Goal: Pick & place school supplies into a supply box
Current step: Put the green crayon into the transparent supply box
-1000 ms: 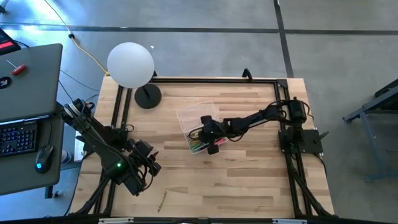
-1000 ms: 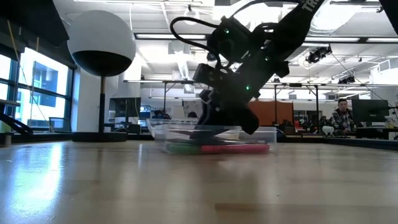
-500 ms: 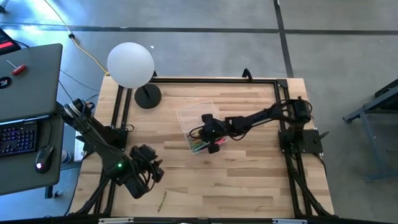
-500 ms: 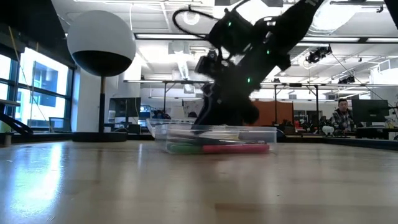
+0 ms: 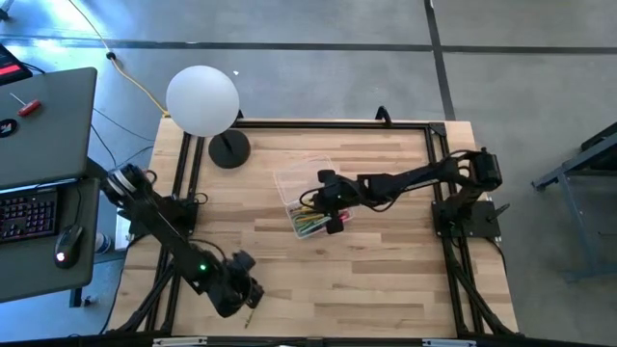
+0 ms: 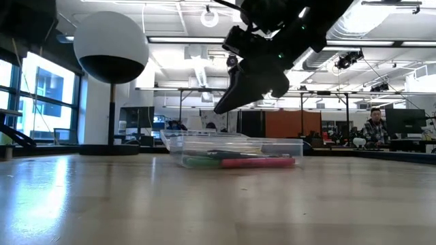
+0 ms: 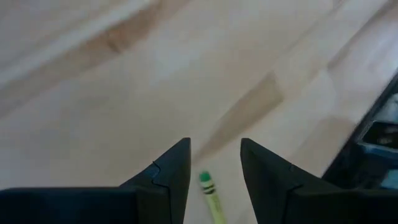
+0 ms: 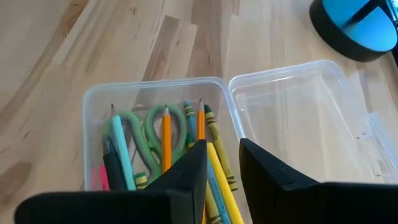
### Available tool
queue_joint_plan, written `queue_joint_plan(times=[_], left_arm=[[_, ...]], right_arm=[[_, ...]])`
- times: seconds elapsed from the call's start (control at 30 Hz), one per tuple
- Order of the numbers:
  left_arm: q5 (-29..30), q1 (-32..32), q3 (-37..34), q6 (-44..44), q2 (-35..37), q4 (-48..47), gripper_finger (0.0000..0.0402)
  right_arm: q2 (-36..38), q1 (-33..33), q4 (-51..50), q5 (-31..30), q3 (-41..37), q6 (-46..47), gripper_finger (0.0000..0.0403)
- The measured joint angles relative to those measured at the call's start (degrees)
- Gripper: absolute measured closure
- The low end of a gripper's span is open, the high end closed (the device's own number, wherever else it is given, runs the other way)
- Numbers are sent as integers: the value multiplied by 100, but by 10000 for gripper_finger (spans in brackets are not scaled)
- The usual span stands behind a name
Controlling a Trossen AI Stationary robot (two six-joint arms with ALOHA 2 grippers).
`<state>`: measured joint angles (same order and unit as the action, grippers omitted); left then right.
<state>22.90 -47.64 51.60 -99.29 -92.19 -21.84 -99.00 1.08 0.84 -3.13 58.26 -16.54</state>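
Crayon (image 7: pixel 210 196) on the surface is being approached by the left claw (image 7: pixel 214 168), fingers apart; lowering and closing is needed next.

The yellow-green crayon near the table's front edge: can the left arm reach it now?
Probably yes. The left gripper hangs just short of the crayon, jaws part open above the table, and only bare table lies around the crayon.
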Motion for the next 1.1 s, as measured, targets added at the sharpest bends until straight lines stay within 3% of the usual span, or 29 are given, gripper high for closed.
queue_joint_plan(times=[0.2, 0.47, 0.6, 1.1], left_arm=[[-966, 0, 41, -27, -650, 502, 230], [-1216, 0, 138, -148, -631, 206, 230], [-1615, 0, 355, -125, -677, 213, 230], [-1575, -4, 616, 135, -1409, 33, 230]], right_arm=[[0, 0, -8, 6, 0, -10, 329], [0, 0, 197, 8, 0, -26, 329], [0, 0, 212, 9, 0, -34, 329], [0, 40, 644, 238, -198, -177, 329]])
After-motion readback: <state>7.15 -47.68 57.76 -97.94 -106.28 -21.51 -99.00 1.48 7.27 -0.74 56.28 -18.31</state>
